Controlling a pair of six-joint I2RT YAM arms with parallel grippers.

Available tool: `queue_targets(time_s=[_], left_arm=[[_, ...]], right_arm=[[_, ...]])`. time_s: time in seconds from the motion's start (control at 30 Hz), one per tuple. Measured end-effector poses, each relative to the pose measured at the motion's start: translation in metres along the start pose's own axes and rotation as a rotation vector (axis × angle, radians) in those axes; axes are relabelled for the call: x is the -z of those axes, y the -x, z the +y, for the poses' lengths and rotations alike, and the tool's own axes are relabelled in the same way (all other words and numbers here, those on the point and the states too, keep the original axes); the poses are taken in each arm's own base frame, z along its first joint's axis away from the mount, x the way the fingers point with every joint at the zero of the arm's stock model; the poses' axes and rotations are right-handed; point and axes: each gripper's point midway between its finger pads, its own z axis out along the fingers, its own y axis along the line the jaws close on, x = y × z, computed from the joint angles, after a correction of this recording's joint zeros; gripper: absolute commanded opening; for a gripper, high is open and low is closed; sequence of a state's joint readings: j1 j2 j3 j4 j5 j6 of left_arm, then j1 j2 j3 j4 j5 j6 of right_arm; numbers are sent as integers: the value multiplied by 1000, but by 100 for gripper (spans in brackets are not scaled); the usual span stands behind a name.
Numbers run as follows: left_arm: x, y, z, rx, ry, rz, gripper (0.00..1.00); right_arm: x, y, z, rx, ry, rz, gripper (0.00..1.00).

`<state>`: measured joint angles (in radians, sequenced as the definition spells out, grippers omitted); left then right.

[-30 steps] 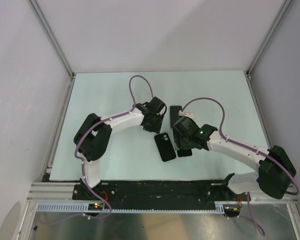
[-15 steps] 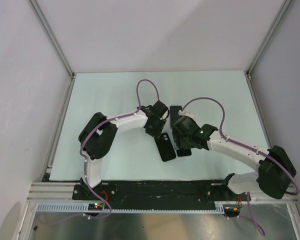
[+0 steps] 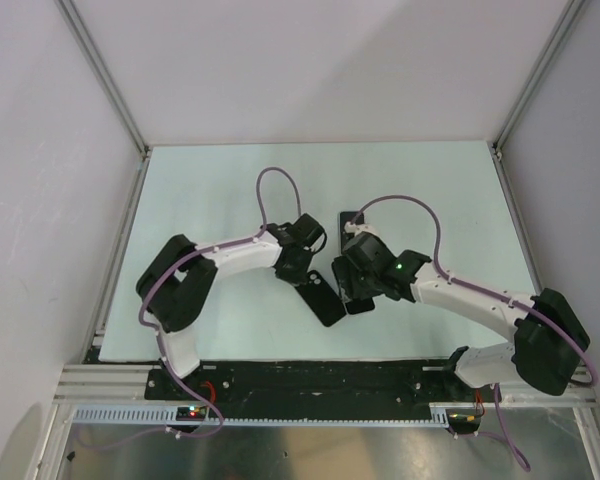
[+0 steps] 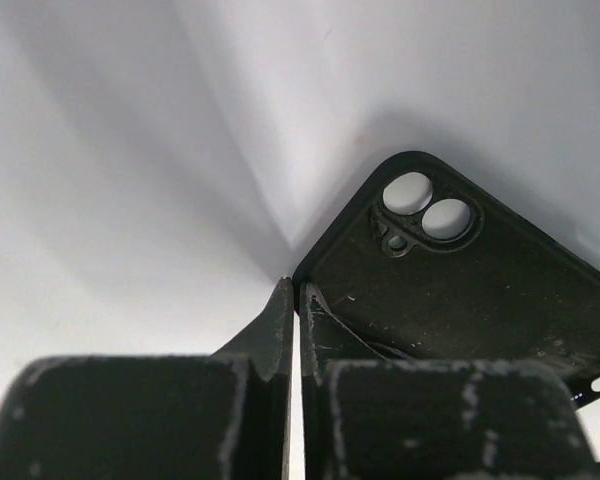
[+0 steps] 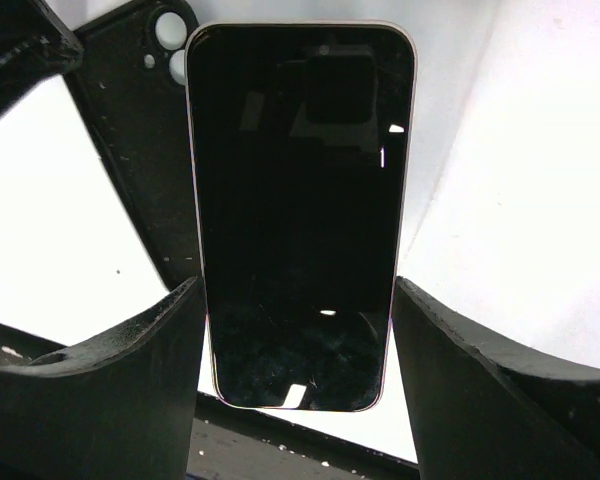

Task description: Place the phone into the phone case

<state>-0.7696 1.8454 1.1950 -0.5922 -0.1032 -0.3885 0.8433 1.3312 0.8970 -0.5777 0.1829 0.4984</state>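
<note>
Top view: right gripper [image 3: 354, 284] covers most of the phone [image 3: 350, 218], leaving only a near sliver visible. Left gripper [image 3: 298, 268] hides an upper corner of the phone case [image 3: 325, 300]. Left wrist: phone case runs off the right edge; right wrist: it's mostly behind the phone, clipped by the top edge.

Count taken on the table [image 3: 210, 190].

- Phones: one phone [image 5: 298, 200].
- Cases: one phone case [image 4: 480, 300], with two large round lens openings [image 4: 447, 218] and one smaller hole beside them.
- Arms: two, the left arm [image 3: 230, 252] and the right arm [image 3: 470, 293].
- Grippers: two, the left gripper [image 4: 292, 292] and the right gripper [image 5: 298, 295]. Each has two fingers, four in all.
- Purple cables: two, the left cable [image 3: 261, 190] and the right cable [image 3: 400, 197].
- Lit green lamps: one green lamp [image 3: 393, 266].
</note>
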Motion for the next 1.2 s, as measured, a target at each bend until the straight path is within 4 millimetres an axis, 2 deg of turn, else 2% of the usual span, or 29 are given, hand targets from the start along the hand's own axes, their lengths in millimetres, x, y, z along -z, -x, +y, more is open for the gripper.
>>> queue_targets(time_s=[0.2,0.4,0.7,0.97,1.2], left_arm=[[16,-30,20,18,52,27,0],[33,-36,33,53,68,12,2],[34,-53,54,118,111,68,16],[38,-52,60,153,114,66,39],[54,-39,72,229,112,6,39]], right_arm=[[-13,-14,27,137,55,50,37],[-24,-23,61,251,116,80,37],[-39,-21,77,284,123,100,37],[-41,-14,86,282,127,90,38],[-40,-4,107,311,168,59,37]])
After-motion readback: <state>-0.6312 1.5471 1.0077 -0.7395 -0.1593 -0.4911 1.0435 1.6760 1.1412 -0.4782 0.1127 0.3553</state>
